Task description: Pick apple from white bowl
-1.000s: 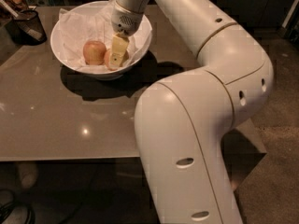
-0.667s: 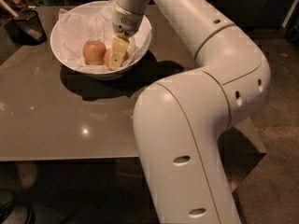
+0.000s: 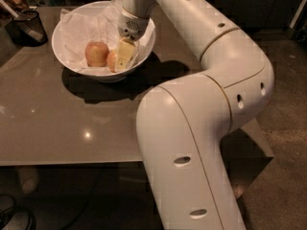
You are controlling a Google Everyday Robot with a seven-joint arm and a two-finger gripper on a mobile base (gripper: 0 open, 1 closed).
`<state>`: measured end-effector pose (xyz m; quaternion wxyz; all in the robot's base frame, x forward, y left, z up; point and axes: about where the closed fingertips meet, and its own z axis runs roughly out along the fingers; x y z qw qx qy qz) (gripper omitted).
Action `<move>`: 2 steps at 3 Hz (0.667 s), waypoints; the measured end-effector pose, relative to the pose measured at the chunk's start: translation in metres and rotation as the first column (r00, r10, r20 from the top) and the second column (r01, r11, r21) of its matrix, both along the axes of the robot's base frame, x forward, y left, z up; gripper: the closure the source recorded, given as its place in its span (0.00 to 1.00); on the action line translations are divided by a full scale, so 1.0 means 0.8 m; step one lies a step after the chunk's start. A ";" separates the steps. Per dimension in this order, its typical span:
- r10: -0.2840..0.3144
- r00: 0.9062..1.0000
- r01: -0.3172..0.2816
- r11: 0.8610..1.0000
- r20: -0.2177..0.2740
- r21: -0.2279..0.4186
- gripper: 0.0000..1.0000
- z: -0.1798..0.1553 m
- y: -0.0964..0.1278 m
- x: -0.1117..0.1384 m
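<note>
The apple (image 3: 97, 53) is round, with pale yellow-green skin on top and a pinkish-red blush down its sides. It lies in the white bowl (image 3: 64, 51), left of the bowl's middle, on crumpled white paper (image 3: 79, 20) that lines the inside. The bowl stands on the grey-brown counter (image 3: 62, 123), toward the far left corner and back from the near edge.

A redder apple (image 3: 111, 60) lies just beside the first one, on its right. The hand (image 3: 121, 61) is down inside the bowl, right up against this redder apple and covering its right side. It is beside the yellow-green apple, not on it. Whether the hand is open or closed cannot be told. The white arm (image 3: 206, 85) rises from the near right and bends over the bowl's far right rim.

A small dark cup (image 3: 28, 27) stands at the far left corner, apart from the bowl.

The apple has no clear long axis, and which way its stem end points cannot be made out.
</note>
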<state>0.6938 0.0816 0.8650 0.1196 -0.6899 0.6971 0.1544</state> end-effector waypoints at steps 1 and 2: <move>-0.002 1.000 0.002 1.000 -0.015 0.005 0.25 -0.009 -0.002 0.002; -0.002 1.000 0.003 1.000 -0.016 0.005 0.40 -0.010 -0.002 0.002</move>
